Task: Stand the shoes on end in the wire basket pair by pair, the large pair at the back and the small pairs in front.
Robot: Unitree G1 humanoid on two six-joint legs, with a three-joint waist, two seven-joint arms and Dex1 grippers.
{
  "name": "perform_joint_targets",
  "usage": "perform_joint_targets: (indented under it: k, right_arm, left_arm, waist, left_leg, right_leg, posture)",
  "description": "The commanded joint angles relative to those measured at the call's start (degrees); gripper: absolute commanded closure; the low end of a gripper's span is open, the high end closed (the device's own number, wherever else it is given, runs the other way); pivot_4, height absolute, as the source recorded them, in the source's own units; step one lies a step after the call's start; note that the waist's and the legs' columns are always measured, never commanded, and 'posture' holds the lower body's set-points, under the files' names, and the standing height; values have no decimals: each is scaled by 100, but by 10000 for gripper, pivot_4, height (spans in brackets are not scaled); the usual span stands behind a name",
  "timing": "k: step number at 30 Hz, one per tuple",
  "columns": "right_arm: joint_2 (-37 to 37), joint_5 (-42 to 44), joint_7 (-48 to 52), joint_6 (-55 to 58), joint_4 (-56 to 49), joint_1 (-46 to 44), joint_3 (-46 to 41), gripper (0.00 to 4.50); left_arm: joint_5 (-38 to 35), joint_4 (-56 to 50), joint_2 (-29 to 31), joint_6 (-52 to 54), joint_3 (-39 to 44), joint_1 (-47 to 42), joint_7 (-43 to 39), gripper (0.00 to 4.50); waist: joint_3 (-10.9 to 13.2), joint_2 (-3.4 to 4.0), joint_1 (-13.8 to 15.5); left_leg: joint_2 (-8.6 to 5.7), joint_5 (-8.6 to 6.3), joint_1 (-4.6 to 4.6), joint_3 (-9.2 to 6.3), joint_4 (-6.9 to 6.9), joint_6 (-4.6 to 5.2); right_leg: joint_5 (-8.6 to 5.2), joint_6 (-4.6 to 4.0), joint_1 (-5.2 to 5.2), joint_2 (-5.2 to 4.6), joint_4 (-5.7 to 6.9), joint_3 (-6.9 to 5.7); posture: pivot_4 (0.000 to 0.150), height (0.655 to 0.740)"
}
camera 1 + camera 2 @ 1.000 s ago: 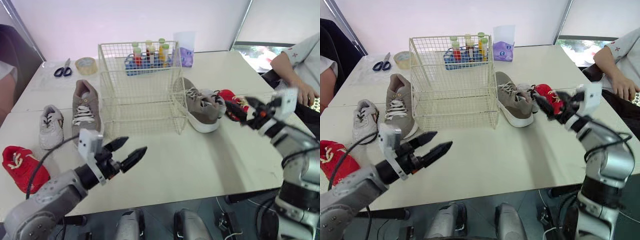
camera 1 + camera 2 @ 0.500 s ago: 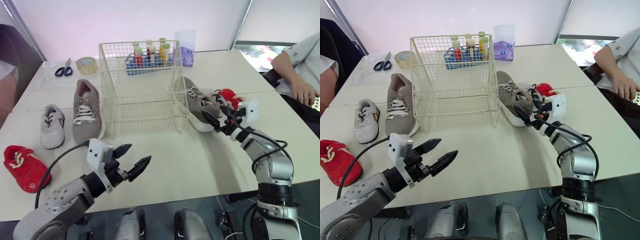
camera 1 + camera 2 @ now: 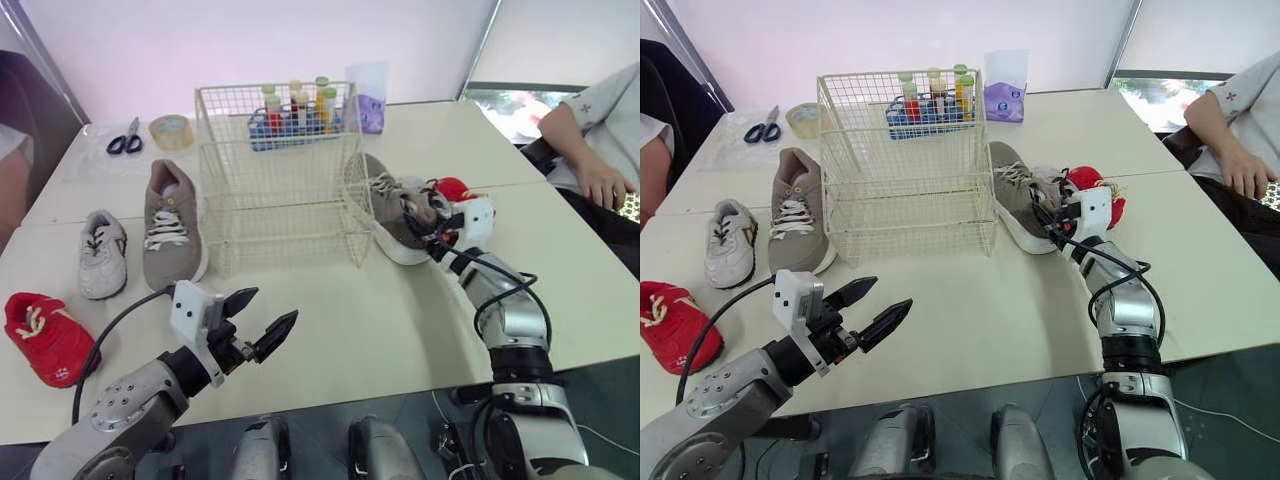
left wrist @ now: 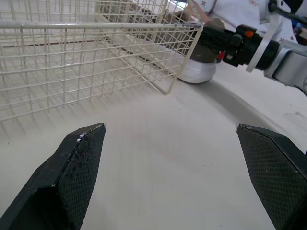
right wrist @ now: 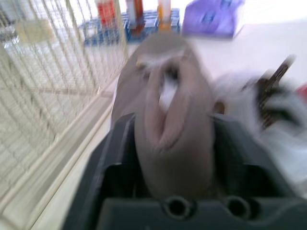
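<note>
The wire basket stands at the table's middle, with no shoe in it. To its right lies a large grey shoe, and my right gripper is closing on its heel. A small white shoe and a small red shoe lie just behind that. Left of the basket lie the other large grey shoe, a small white shoe and a small red shoe. My left gripper hovers open over the near table, nothing between its fingers.
Scissors and a tape roll lie at the back left. A rack of tubes and a purple packet stand behind the basket. A person's arm rests at the table's right edge.
My right gripper has moved left to the grey shoe's heel and is closing on it. The left arm has barely shifted.
</note>
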Motion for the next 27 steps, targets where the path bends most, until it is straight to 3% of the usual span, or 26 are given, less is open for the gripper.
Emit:
perform_joint_targets:
  k: [1, 7, 13, 18, 23, 27]
  right_arm:
    - [17, -38, 0, -21, 79, 54, 91, 42077]
    - [36, 238, -452, -117, -562, -96, -353, 42764]
    - [-291, 670, -1056, 194, -1469, -986, -903, 42764]
    - [-745, 701, -1067, 186, -1593, -1615, -1051, 42764]
    - [-1194, 762, -637, -55, -1331, -2561, -963, 42764]
    - [-1676, 940, 959, -250, -1228, -3214, -371, 42764]
  left_arm:
    - [54, -30, -14, -153, 85, -65, -99, 0]
    - [-303, 107, 138, -15, 427, -389, -234, 0]
    - [-1559, 230, 573, 353, 977, -710, -391, 0]
    - [-2126, 756, 946, 498, 1320, -1362, -242, 0]
    - [-3393, 1442, 1436, 621, 1932, -2421, 59, 0]
    - [-4530, 2734, 2362, 850, 2444, -3712, 483, 0]
  waist:
    - [0, 0, 8]
    - [2, 3, 14]
    - [46, 49, 29]
    - [51, 56, 49]
    - [62, 53, 10]
    - [95, 46, -7]
  left_leg:
    - [1, -2, 0, 0, 0, -3]
    - [0, -2, -6, 1, 0, -4]
    - [-4, 8, -46, 5, -2, 13]
    - [-10, 8, -41, 2, -6, 15]
    - [-13, 9, -35, 6, -2, 15]
    - [-15, 10, -36, 8, 0, 15]
  right_leg:
    - [0, 0, 0, -1, 0, 0]
    - [0, -1, -6, -8, -2, 1]
    - [4, 7, -44, -7, 2, 2]
    - [-1, 25, -37, -3, 1, -2]
    - [4, 26, -33, 3, 3, 0]
    - [9, 32, -39, 8, 10, 1]
  posture:
    - [1500, 7400]
    - [1500, 7400]
    - [1500, 7400]
    - [1500, 7400]
    - [1500, 7400]
    - [1500, 7400]
